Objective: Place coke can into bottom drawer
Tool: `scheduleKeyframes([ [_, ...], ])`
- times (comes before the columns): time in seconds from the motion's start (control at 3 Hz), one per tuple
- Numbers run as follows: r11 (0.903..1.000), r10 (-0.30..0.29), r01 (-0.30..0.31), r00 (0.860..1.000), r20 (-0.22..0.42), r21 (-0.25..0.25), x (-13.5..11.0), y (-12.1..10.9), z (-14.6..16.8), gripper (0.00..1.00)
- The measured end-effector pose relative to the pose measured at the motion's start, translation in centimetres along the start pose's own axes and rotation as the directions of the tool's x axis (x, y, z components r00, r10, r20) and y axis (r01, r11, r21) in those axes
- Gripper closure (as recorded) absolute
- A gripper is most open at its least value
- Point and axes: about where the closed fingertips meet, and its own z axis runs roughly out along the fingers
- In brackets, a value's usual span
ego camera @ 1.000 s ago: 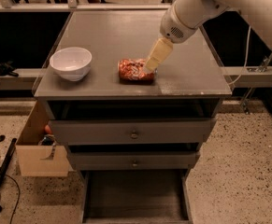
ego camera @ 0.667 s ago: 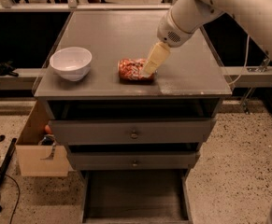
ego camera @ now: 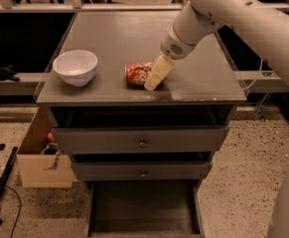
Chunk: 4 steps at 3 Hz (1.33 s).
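Observation:
The coke can (ego camera: 136,73) lies on its side on the grey cabinet's top, near the front edge and right of centre. It is red-orange and dented. My gripper (ego camera: 153,80) reaches down from the upper right and sits at the can's right end, overlapping it and still a little above the top. The bottom drawer (ego camera: 144,206) is pulled open at the foot of the cabinet, a shallow dark tray with nothing in it. The can rests on the cabinet top.
A white bowl (ego camera: 75,66) stands on the cabinet top, left of the can. Two shut grey drawers with small knobs (ego camera: 142,143) sit above the open one. A cardboard box (ego camera: 37,162) stands at the cabinet's left side. My arm (ego camera: 243,19) crosses the upper right.
My gripper has come down and a little to the left, closer onto the can's right end. The can and bowl have not moved.

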Motion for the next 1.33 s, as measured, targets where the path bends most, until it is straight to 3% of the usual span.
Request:
scheduleKeyframes([
  [0.33, 0.9998, 0.018, -0.018, 1.0, -0.015, -0.012, 0.75, 0.39, 1.31, 0.0],
  [1.0, 0.9997, 0.02, -0.02, 1.0, -0.017, -0.014, 0.83, 0.45, 1.48, 0.46],
  [1.33, 0.9997, 0.02, -0.02, 1.0, -0.017, -0.014, 0.83, 0.45, 1.49, 0.77],
])
